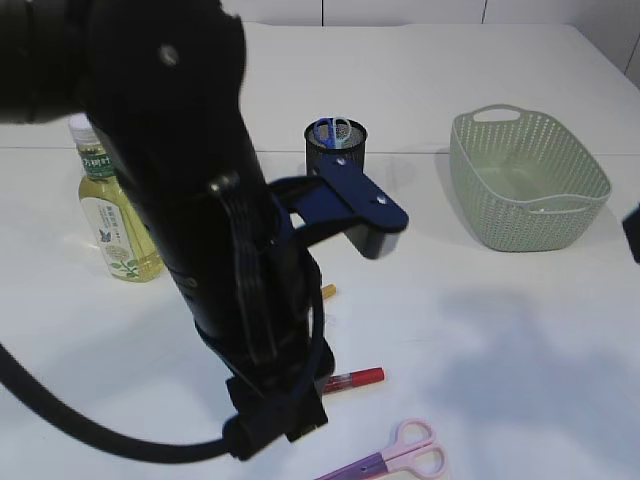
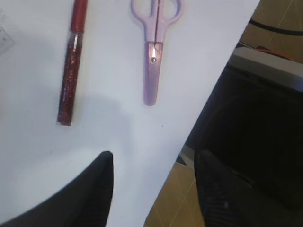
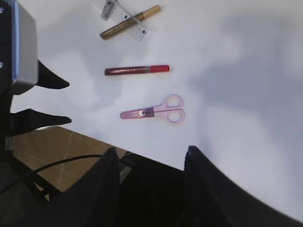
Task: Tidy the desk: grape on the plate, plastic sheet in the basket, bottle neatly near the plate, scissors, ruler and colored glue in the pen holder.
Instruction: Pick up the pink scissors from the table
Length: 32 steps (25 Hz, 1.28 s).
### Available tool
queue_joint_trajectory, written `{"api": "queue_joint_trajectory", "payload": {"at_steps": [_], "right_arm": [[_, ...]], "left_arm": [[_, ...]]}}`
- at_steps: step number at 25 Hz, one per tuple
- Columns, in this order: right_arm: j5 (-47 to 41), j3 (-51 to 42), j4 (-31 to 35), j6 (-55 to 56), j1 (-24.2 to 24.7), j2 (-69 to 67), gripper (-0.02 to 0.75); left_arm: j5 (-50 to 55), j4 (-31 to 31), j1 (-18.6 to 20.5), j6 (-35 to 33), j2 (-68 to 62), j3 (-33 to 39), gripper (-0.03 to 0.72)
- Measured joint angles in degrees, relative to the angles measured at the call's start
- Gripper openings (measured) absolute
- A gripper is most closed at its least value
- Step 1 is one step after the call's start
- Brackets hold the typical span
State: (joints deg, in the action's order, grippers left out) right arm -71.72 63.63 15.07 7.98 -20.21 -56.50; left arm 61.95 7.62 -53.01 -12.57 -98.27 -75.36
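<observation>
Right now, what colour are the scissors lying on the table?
Pale pink scissors, clearest in the left wrist view.

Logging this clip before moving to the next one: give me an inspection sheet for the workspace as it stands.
Surface: white table, bare in most places; its edge shows in both wrist views.
Job's things: pink scissors, red glitter glue, gold glue and clear ruler lie loose on the table. Pen holder already holds blue-handled scissors. Bottle stands upright at left. Green basket looks empty. Grape, plate, plastic sheet: not seen.
Clutter: nothing seen.
Grippers: left gripper open, empty, over the table edge near the pink scissors; right gripper open, empty.
Cables: black cable trails from the left arm.
Surroundings: tan floor beyond the table edge.
</observation>
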Motion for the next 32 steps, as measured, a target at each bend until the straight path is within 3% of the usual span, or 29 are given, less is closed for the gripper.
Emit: {"api": "queue_joint_trajectory", "payload": {"at_steps": [5,10,18,27,32], "right_arm": [[-0.2,-5.5,0.8,2.1,0.0,7.9,0.365],[-0.4,-5.9,0.8,2.5,0.0,11.0,0.365],[-0.4,-5.9,-1.2,2.6,0.0,11.1,0.365],[-0.4,-5.9,-4.0,2.3,0.0,11.1,0.365],[-0.4,-5.9,-4.3,1.5,0.0,11.1,0.365]], "left_arm": [[0.1,-3.1,-4.4,3.2,-4.3,0.0,0.414],[-1.5,-4.7,-6.4,4.5,-9.5,-0.1,0.389],[-7.5,-4.7,-6.7,4.7,-15.1,-3.3,0.384],[-5.2,-4.7,-6.7,4.8,-24.5,-13.3,0.384],[-4.1,-4.7,-6.7,4.8,-26.7,-14.1,0.383]]}}
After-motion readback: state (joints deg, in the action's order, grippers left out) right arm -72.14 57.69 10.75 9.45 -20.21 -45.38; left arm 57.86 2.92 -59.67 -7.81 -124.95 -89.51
